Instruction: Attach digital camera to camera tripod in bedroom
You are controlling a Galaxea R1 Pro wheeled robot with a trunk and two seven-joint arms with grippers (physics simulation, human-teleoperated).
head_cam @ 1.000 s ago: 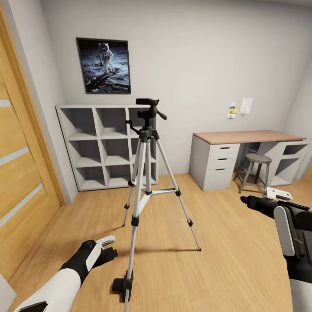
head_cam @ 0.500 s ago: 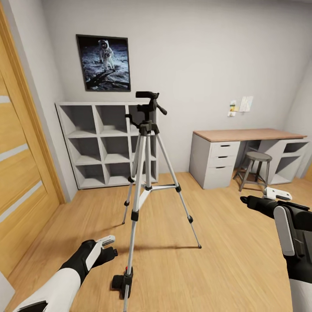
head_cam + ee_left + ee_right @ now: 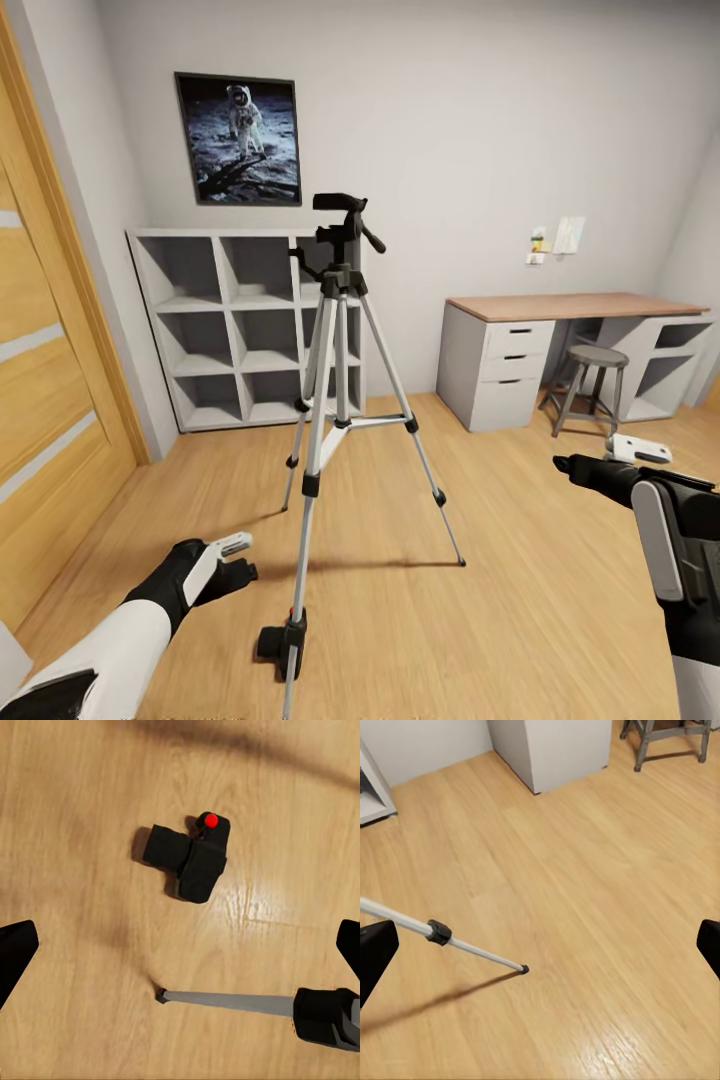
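Observation:
The camera tripod stands mid-room on silver legs, its black pan head and handle on top. On the plank floor by its near leg lies the black digital camera, partly behind that leg. The left wrist view looks down on the digital camera, its red button showing, with the tripod leg's foot beside it. My left gripper hovers open above the floor, left of the camera, holding nothing. My right gripper is open and empty at the right; its wrist view catches another tripod leg.
Grey cube shelves and an astronaut picture are on the back wall. An oak door lines the left. A desk with drawers and a stool stand at the right. Bare floor spreads between tripod and right arm.
The whole view has shifted slightly, so the camera moved. My left gripper has moved a little toward the left. The right arm keeps its pose.

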